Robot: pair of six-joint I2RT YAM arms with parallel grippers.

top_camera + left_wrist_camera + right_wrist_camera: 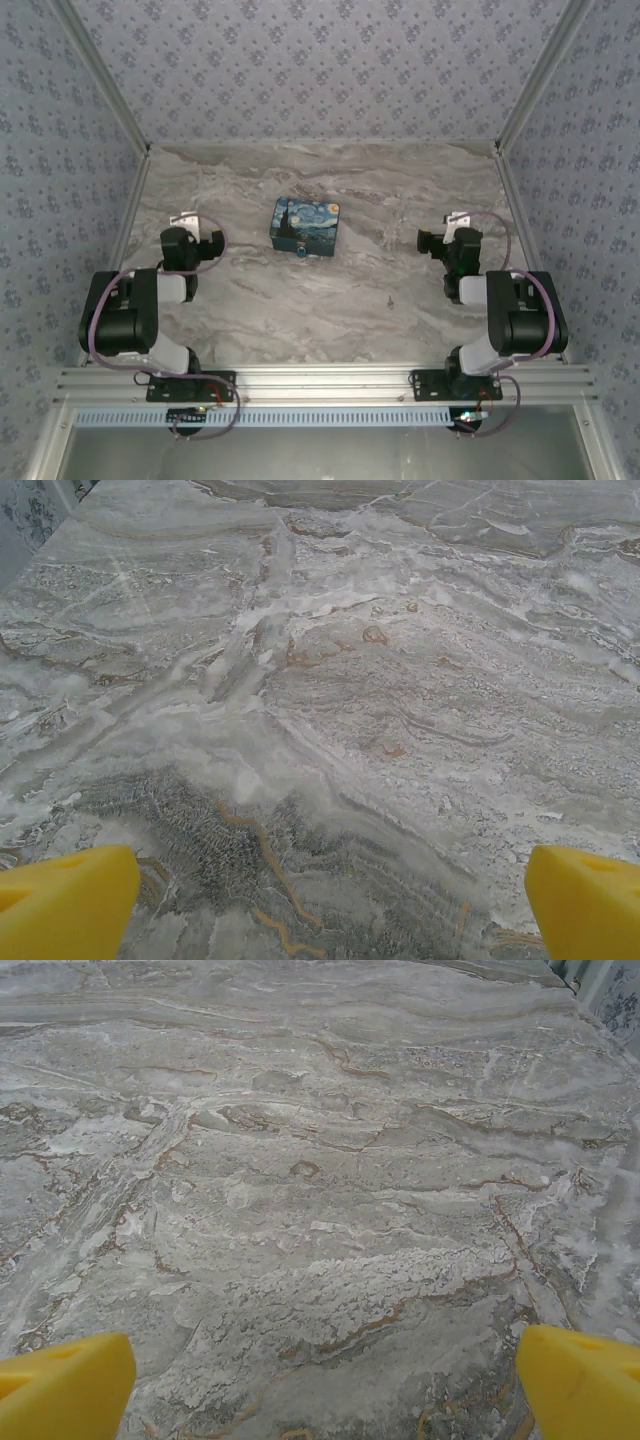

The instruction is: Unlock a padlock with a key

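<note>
We work over a marbled grey bench (pixel 330 310) walled on three sides. The left tool (pixel 322 898) hangs low near the left edge and the right tool (pixel 320 1380) near the right edge. Each is spread wide, its yellow fingertips (pixel 62 900) at the bottom corners of its wrist view with bare marble between them, and neither holds anything.

Around mid-bench sits the starry-night painted box (pixel 306 225). The padlock (pixel 300 252) shows as a small teal spot against the box's near face. We cannot tell whether it hangs from a clasp or merely rests there. The key (pixel 389 298) is a dark speck lying alone on the marble, nearer the near edge and right of the box, well apart from both tools.

We judge both pieces light, hard and stiff. The key lies flat and thin on smooth stone, so it will likely skid. We would pinch it across its head, shaft free. The padlock we would hold by its body, keyhole exposed.
</note>
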